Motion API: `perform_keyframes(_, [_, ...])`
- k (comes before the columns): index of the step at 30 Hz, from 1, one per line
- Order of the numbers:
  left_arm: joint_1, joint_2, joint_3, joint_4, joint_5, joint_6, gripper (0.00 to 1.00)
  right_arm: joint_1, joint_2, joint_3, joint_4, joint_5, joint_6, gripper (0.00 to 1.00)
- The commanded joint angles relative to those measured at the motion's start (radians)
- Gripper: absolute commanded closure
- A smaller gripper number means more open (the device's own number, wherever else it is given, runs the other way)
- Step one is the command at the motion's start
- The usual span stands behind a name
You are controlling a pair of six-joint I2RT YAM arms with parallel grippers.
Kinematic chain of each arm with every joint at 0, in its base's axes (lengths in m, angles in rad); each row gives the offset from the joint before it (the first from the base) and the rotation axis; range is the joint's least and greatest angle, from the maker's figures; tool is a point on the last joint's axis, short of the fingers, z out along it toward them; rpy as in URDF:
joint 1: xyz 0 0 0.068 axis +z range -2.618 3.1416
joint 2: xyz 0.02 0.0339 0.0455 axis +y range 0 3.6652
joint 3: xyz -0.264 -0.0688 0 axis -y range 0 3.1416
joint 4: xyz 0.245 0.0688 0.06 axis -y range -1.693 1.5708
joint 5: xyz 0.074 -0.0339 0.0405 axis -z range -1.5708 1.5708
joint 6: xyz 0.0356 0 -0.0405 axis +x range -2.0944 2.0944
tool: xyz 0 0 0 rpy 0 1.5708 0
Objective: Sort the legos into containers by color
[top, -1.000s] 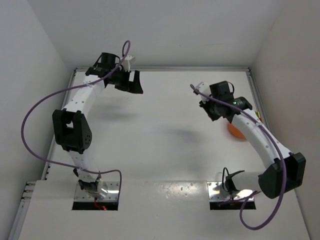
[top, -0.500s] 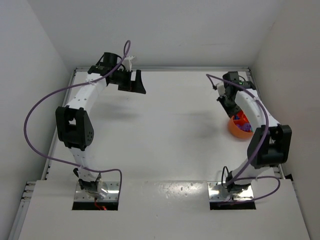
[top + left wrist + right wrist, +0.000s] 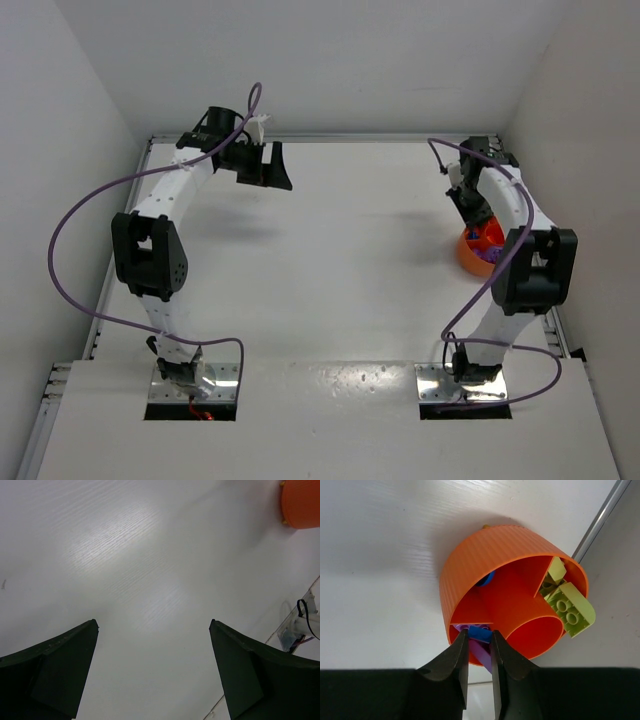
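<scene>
top view: the left gripper (image 3: 268, 166) hangs spread over the table (image 3: 350, 260); the right gripper (image 3: 477, 220) points into the orange tub (image 3: 466, 258). left wrist: jaws wide, empty. right wrist: fingers nearly together, seemingly pinching a blue lego (image 3: 482, 632) above purple legos (image 3: 458, 627); best shift it toward the other blue piece (image 3: 488, 579) before releasing.

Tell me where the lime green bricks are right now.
Right wrist view: the lime green bricks sit in the right-hand compartment of the orange tub, one overhanging its rim.
</scene>
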Motion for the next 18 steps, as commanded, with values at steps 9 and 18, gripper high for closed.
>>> perform_keyframes(9, [-0.003,-0.005,0.001,0.003,-0.035,-0.003,0.0,-0.038,0.034,0.044,-0.001,0.021,0.021,0.7])
perform_keyframes(18, [-0.003,-0.005,0.001,0.003,-0.044,-0.003,0.0,-0.027,0.025,0.151,-0.022,-0.059,0.031,0.5])
